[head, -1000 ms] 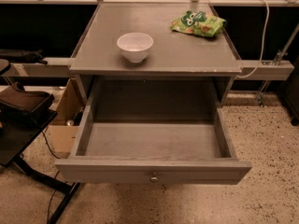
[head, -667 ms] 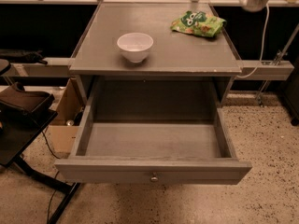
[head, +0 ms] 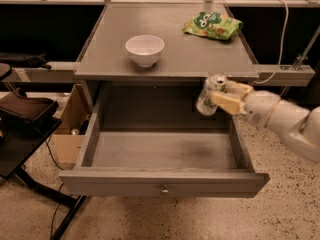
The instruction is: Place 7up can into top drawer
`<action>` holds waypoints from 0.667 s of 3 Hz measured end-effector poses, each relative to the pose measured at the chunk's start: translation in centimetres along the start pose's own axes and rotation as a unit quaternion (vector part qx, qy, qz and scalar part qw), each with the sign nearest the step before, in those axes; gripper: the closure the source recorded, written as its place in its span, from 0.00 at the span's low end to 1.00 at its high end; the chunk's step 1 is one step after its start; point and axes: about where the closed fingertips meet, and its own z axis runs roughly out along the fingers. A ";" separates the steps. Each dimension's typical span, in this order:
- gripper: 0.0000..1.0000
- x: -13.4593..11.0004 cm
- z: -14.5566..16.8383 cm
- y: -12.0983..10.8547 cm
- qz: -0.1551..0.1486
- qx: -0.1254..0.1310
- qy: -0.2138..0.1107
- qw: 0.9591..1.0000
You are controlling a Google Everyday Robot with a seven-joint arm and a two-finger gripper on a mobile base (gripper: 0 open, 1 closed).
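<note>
7up can (head: 210, 95), one only, is clamped between the jaws, which press against its sides with no slack showing; it hangs slightly tilted with its silver top uppermost, above the right rear part of the top drawer (head: 125, 183) and clear of the drawer's floor. Largest of all is the grey surface (head: 190, 54), whose front edge runs just above and behind the jaws. Below and to the left of the jaws, the single drawer stands pulled fully out, and inside its walls only the grey floor shows. One white arm (head: 285, 121) reaches in from the right, ending at the jaws just beside the drawer's right wall. Far to the left of the jaws and lower, one open cardboard box (head: 70, 129) sits on the floor beside the cabinet; something small and dark lies in it, but what it is cannot be told. One green snack bag (head: 212, 25) lies on the surface straight behind and above the jaws, well apart from them. One white bowl (head: 144, 50) stands upright on the surface to the upper left of the jaws, showing its white inside and outer wall. One small round knob (head: 164, 190) sits at the middle of the drawer front, below and left of the jaws.
</note>
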 end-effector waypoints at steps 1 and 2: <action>1.00 6.7 4.4 1.2 -0.001 -0.018 0.002 1.000; 1.00 7.9 4.7 1.1 0.002 -0.018 0.002 1.000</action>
